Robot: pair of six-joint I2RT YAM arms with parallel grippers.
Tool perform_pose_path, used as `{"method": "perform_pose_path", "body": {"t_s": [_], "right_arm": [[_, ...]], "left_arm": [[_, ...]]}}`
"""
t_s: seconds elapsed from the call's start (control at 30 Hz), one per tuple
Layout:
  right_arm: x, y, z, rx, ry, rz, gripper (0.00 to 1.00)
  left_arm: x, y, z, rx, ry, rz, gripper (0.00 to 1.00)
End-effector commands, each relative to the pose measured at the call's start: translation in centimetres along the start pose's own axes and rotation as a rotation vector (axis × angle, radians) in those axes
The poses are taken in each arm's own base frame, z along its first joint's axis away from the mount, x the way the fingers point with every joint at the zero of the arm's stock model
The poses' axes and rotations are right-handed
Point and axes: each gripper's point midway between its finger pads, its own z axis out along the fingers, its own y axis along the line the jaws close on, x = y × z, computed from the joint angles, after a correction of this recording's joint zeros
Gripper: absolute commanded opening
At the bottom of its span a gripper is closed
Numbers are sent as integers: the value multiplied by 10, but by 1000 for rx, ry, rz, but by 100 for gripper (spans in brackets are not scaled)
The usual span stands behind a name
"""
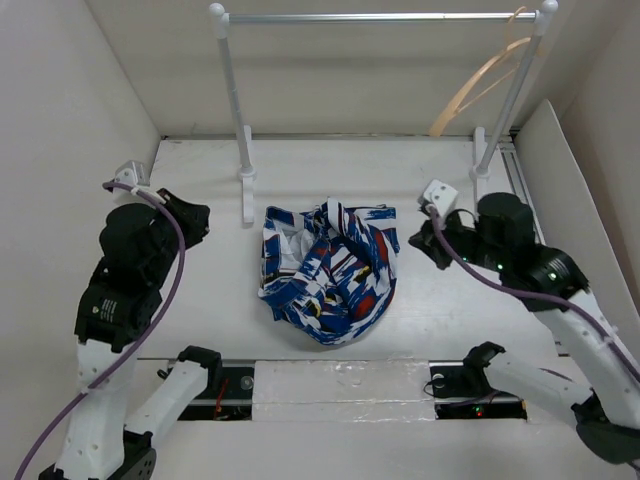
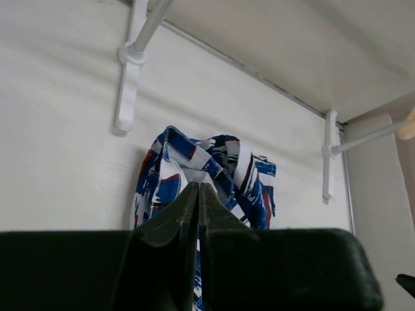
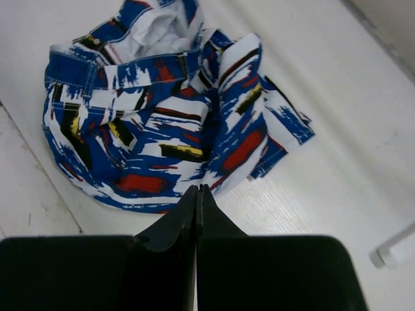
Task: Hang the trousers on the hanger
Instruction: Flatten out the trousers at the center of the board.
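The trousers (image 1: 330,272) are seen crumpled in a heap on the white table (image 1: 200,300), between the two grippers. Nothing is held by either arm. The fingers of the left gripper (image 2: 198,188) are pressed together with nothing between them, and the same is seen of the right gripper (image 3: 196,190).

From the left gripper, the heap lies ahead and off to its right, with a stretch of bare table between. From the right gripper, the heap lies just ahead and to its left, its nearest fold close beside the fingertips. The right arm is therefore judged the nearer of the two.

No clear long axis can be made out, since the legs are folded over one another. The waistband (image 3: 117,71), with its belt loops and open white lining, is turned up on the side of the heap farther from the right gripper and nearer the left one. The leg ends appear bunched toward the right gripper, though which fold is a cuff cannot be told.

The hanger (image 1: 480,85) is hooked on the rail rack (image 1: 380,17), at its end beyond and above the right gripper, well apart from the trousers. A first grasp at the waistband is judged to suit the left arm, with the right arm better placed for the hanger.
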Motion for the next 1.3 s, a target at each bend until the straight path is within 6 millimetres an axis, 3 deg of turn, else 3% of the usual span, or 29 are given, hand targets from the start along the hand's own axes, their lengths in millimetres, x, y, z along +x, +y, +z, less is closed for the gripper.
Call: {"method": "perform_pose_path", "body": {"t_s": [0.0, 0.03, 0.1, 0.13, 0.17, 0.2, 0.23, 0.27, 0.33, 0.4, 0.47, 0.5, 0.63, 0.7, 0.77, 0.8, 0.83, 0.87, 0.9, 0.93, 0.97, 1.0, 1.07, 1.1, 1.13, 1.17, 1.2, 1.23, 1.27], "right_arm": [[-25, 25, 37, -121, -76, -45, 0], [-26, 30, 46, -132, -63, -53, 0], [-25, 42, 74, -162, -8, -71, 4], [-25, 64, 84, -216, 9, -94, 11], [-24, 72, 94, -212, 33, -115, 20], [-21, 86, 114, -231, 66, -135, 40], [-21, 116, 120, -279, 76, -182, 49], [-19, 126, 128, -273, 95, -206, 56], [-1, 164, 156, -326, 173, -254, 79], [-1, 182, 160, -354, 164, -255, 85], [17, 205, 173, -404, 203, -250, 89], [17, 212, 180, -412, 187, -247, 93], [43, 223, 207, -399, 246, -265, 95], [55, 215, 228, -323, 282, -290, 91], [67, 208, 244, -258, 305, -311, 85], [64, 207, 250, -236, 286, -309, 74], [64, 201, 255, -206, 286, -294, 64], [66, 187, 260, -151, 293, -281, 50], [64, 177, 262, -115, 295, -266, 16], [61, 160, 260, -62, 297, -230, 1], [54, 142, 255, 10, 294, -214, 0], [29, 125, 233, 48, 243, -179, 0], [9, 86, 200, 143, 189, -126, 0], [-20, 64, 157, 179, 99, -82, 0], [-19, 47, 137, 218, 87, -55, 0], [-22, 15, 114, 294, 67, -15, 0], [-23, -5, 74, 339, 34, 18, 0], [-23, -22, 54, 383, 17, 44, 0], [-12, -33, 40, 414, 29, 64, 0]], "left_arm": [[25, 29, 21, -143, 68, -19, 2], [32, 36, 23, -177, 84, -31, 6], [54, 60, 24, -271, 120, -74, 30], [59, 65, 19, -276, 112, -98, 37], [80, 78, 22, -310, 146, -127, 49], [87, 83, 21, -321, 148, -154, 54], [104, 94, 19, -336, 161, -177, 56], [110, 98, 18, -336, 161, -197, 61], [129, 107, 19, -345, 160, -283, 66], [143, 117, 21, -372, 171, -312, 69], [164, 128, 24, -399, 206, -340, 71], [163, 123, 29, -372, 200, -347, 72], [185, 123, 54, -394, 256, -420, 75], [190, 112, 70, -344, 277, -468, 75], [209, 116, 79, -350, 339, -520, 75], [209, 115, 85, -336, 325, -531, 75], [221, 117, 84, -335, 366, -543, 75], [224, 118, 86, -333, 367, -550, 75], [223, 116, 89, -317, 361, -553, 75], [228, 116, 89, -315, 377, -552, 75], [233, 118, 88, -317, 389, -550, 75], [233, 116, 90, -297, 393, -542, 76], [243, 114, 91, -275, 436, -528, 79], [243, 111, 93, -251, 443, -508, 79], [248, 110, 95, -243, 467, -500, 78], [249, 106, 96, -227, 476, -486, 77], [251, 96, 99, -198, 491, -452, 79], [257, 93, 100, -192, 508, -433, 79], [257, 84, 103, -170, 518, -416, 82]]}}
